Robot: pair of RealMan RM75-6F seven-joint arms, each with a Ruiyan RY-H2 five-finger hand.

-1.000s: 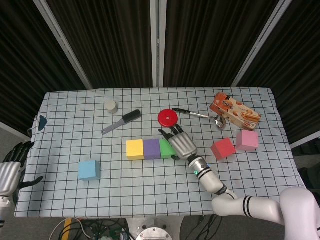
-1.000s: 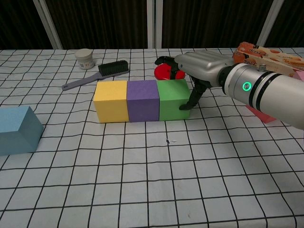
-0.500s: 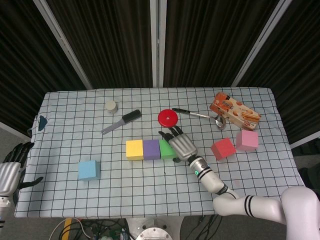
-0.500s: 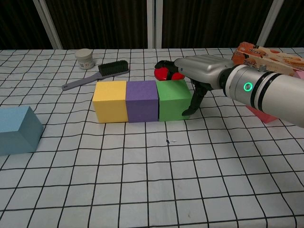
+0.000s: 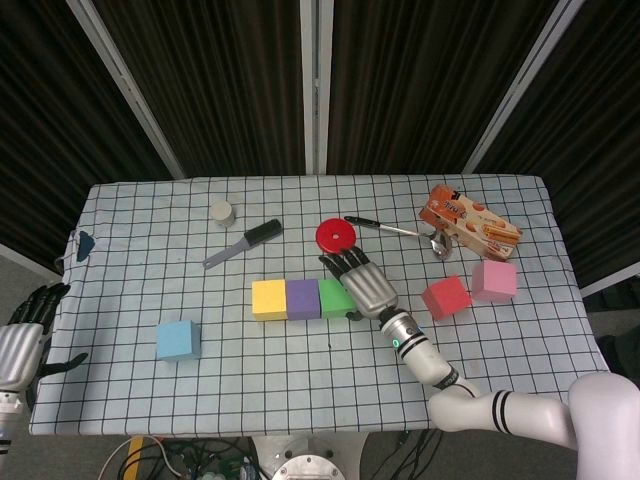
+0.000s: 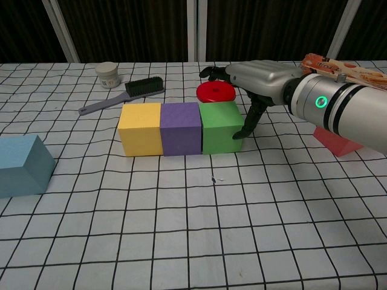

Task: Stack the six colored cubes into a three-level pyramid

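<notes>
Yellow point(image 5: 270, 299), purple point(image 5: 303, 298) and green point(image 5: 332, 297) cubes stand in a tight row at mid-table; the chest view shows the same yellow point(image 6: 141, 128), purple point(image 6: 181, 127) and green point(image 6: 221, 126) cubes. My right hand point(image 5: 365, 285) hovers at the green cube's right side, fingers stretched out flat and holding nothing. Its thumb point(image 6: 248, 124) hangs down beside the green cube's right face. A red cube point(image 5: 445, 297) and a pink cube point(image 5: 494, 279) lie to the right. The blue cube point(image 5: 178, 340) sits alone at the front left. My left hand point(image 5: 20, 340) hangs empty off the table's left edge.
Just behind the row, close to my right hand, lies a red disc point(image 5: 337, 236). Further back are a spoon point(image 5: 395, 230), a snack box point(image 5: 470, 225), a brush point(image 5: 243, 243) and a white jar point(image 5: 221, 211). The checkered cloth point(image 5: 300, 380) in front of the row is bare.
My right hand has risen a little and drawn back to the right, uncovering the red disc in the chest view. The green cube stayed snug against the purple one. The left hand stayed put.
</notes>
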